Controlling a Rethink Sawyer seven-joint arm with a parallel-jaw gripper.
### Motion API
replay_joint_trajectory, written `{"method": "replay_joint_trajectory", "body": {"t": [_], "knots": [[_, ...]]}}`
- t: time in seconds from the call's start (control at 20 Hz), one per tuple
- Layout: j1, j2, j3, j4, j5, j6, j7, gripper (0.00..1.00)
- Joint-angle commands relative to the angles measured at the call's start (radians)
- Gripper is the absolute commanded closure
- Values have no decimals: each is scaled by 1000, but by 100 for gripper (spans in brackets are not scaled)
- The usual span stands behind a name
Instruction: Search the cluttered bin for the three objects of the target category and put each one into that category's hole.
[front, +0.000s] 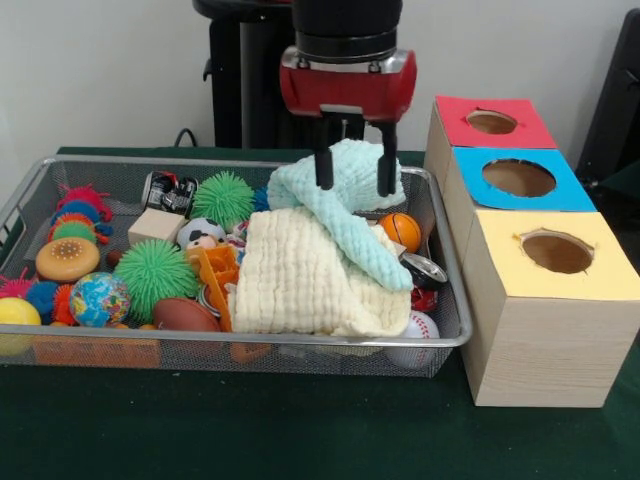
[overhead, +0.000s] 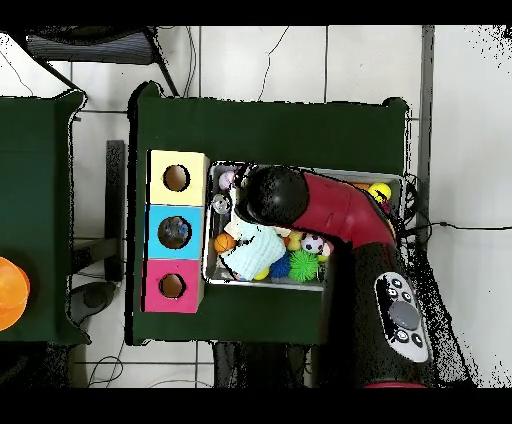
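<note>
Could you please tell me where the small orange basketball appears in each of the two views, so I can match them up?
Front view: the orange basketball lies in the wire bin toward its right end, just right of the mint cloth, on the side nearest the boxes.
Overhead view: it shows at the bin's left edge, beside the blue-topped box.
Shared landmark: the blue-topped box, middle of the three.

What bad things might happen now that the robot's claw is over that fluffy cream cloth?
The gripper has its fingers open above the cream cloth. If it lifts, the cloth may drag the light blue cloth on top of it. The basketball beside it could roll and get buried. The cloths also hide part of the wire bin, so toys underneath might be missed.
</note>
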Motion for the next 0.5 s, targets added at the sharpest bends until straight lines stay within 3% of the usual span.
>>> {"method": "replay_joint_trajectory", "body": {"t": [0.05, 0.3, 0.5], "knots": [[-52, -26, 82, 45, 6, -143, 68, 0], [-81, -30, 101, -6, -18, -21, -34, 0], [-87, -29, 91, -40, -24, 35, -37, 0]]}}
